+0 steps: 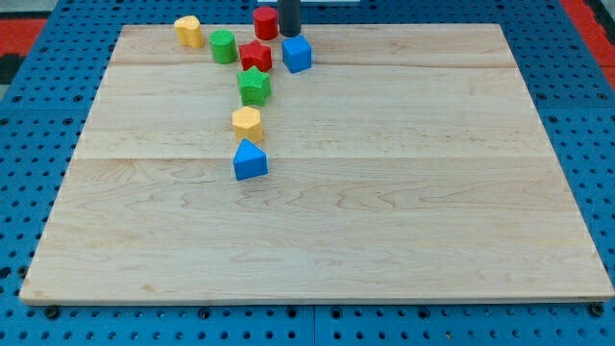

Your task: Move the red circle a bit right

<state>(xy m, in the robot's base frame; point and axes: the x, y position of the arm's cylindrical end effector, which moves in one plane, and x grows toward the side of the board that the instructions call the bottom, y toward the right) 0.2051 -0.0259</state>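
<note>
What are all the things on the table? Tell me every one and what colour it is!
yellow block: one, yellow, rounded, the board's top left.
green cylinder: one, green, just right of the yellow one.
red circle: one, red, at the top edge, right beside my tip.
red star: one, red, below the red circle.
blue cube: one, blue, right of the red star.
green star: one, green, below the red star.
yellow hexagon: one, yellow, below the green star.
blue triangle: one, blue, lowest in the column.
wooden board: one, pale wood, on a blue pegboard.
my tip: one, dark rod, just right of the red circle, above the blue cube.
</note>
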